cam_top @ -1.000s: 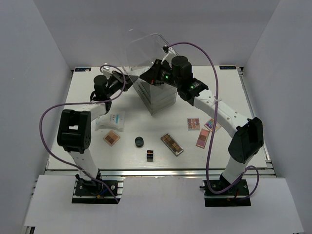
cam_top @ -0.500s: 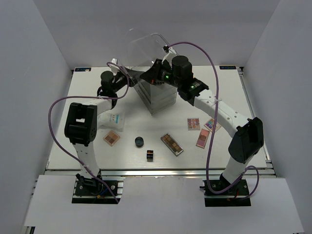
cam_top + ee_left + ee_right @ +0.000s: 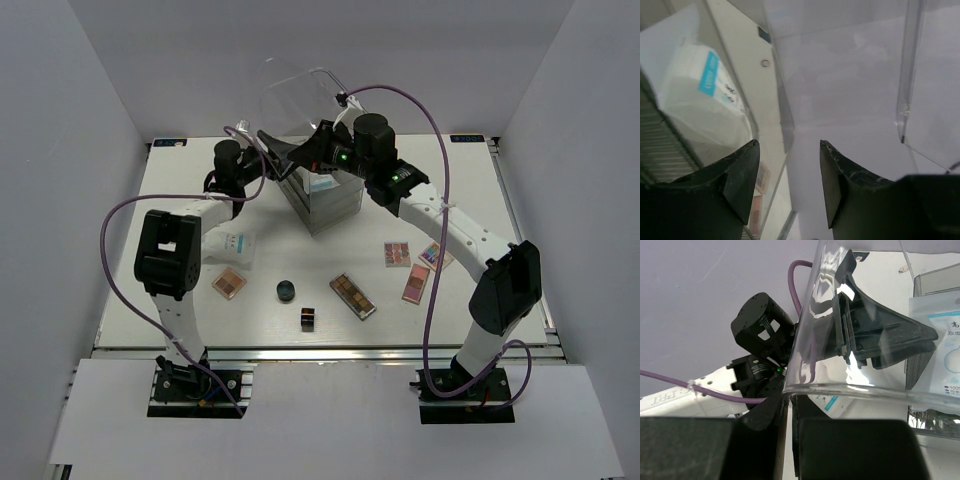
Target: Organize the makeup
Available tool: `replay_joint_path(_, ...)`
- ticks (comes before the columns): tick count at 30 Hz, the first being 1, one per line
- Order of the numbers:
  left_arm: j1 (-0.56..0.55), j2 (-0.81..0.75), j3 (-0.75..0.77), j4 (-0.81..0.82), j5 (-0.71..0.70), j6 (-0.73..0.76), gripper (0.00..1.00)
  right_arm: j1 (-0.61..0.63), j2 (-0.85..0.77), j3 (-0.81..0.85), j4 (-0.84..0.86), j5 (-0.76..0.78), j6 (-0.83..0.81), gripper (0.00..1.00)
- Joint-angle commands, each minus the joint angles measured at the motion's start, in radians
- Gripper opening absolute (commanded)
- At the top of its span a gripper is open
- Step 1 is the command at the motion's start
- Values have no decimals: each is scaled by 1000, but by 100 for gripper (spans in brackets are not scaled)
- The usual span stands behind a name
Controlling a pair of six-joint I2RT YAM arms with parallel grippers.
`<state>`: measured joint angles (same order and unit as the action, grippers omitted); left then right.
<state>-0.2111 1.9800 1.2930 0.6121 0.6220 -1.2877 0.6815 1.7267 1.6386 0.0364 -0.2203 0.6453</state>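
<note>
White tabletop carries, from the left, a loose white packet, a brown palette, a round black jar, a dark cube and more palettes rightward, well apart with free room between. Left end effector hangs spread and empty at the clear drawer box, whose open top holds a second packet; I judge it should back straight out, clear of the box wall and raised lid. Right end effector is pinching that lid's rim and should hold steady meanwhile.
</note>
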Motion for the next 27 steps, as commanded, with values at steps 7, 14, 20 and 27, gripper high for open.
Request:
replay_joint_path(7, 24, -266, 0, -486, -258, 303, 9, -8, -72, 6, 120, -11, -10, 0)
replay_joint_path(14, 36, -423, -92, -762, -519, 295, 40, -10, -76, -10, 120, -8, -16, 1)
replay_joint_path(20, 82, -536, -274, -985, -654, 57, 88, -10, -76, -13, 119, 4, -35, 2)
replay_joint_path(27, 122, -632, -357, -1113, -697, -18, 95, -10, -73, -19, 117, -1, -36, 2)
